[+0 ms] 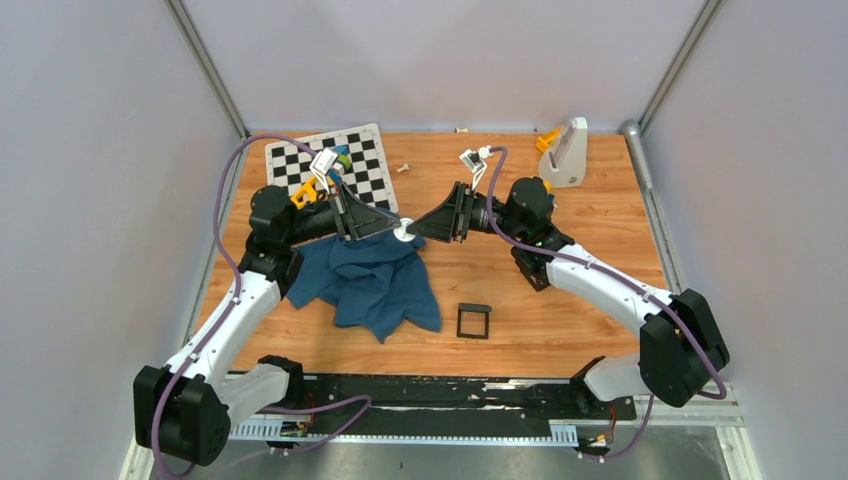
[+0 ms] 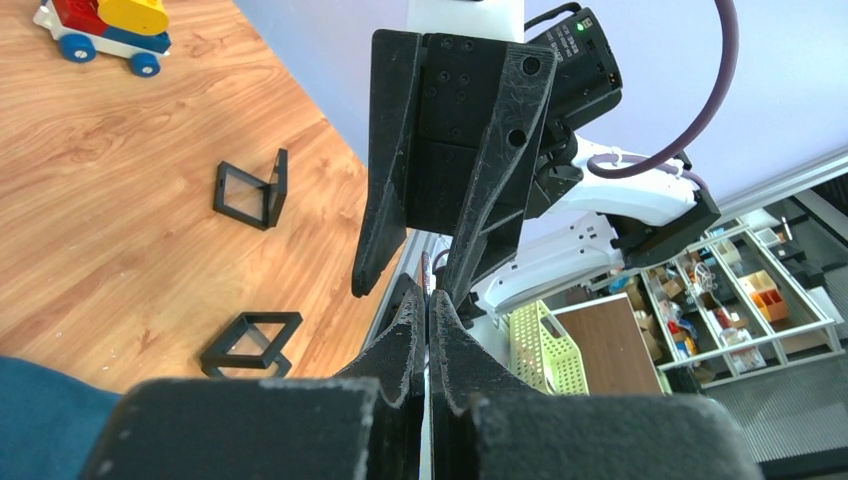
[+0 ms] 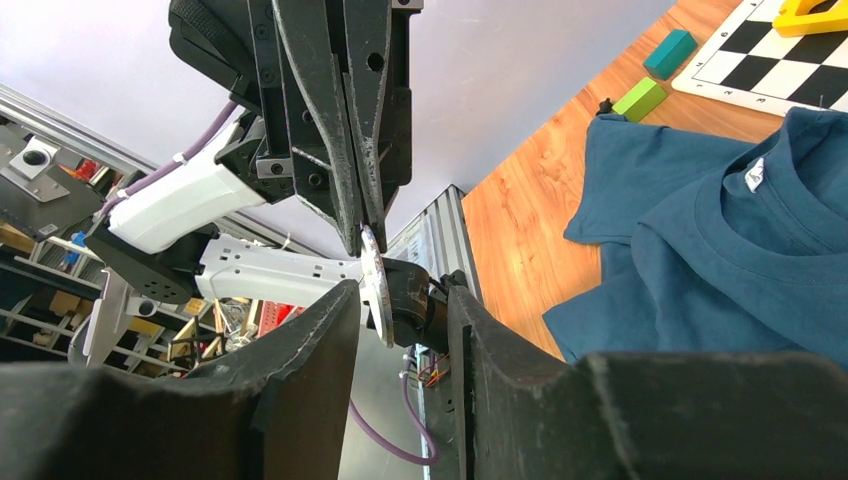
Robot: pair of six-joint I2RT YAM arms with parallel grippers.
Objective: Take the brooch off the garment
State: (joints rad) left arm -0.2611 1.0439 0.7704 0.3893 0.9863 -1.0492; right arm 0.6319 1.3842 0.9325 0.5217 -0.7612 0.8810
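My left jaws are pressing together on the rim of the brooch (image 3: 373,285), a small silvery disc held up in the air at the centre of the overhead view. My right jaws are standing apart, one finger on each side of that disc; I cannot tell whether either is touching it. The brooch is held in the air, seen from above just past the upper right edge of the garment (image 1: 375,285) and apart from the cloth, which is lying crumpled on the table (image 1: 580,200) left of centre. A chequered board (image 1: 365,165) is lying at upper left, and a black square frame (image 1: 473,320) below centre.
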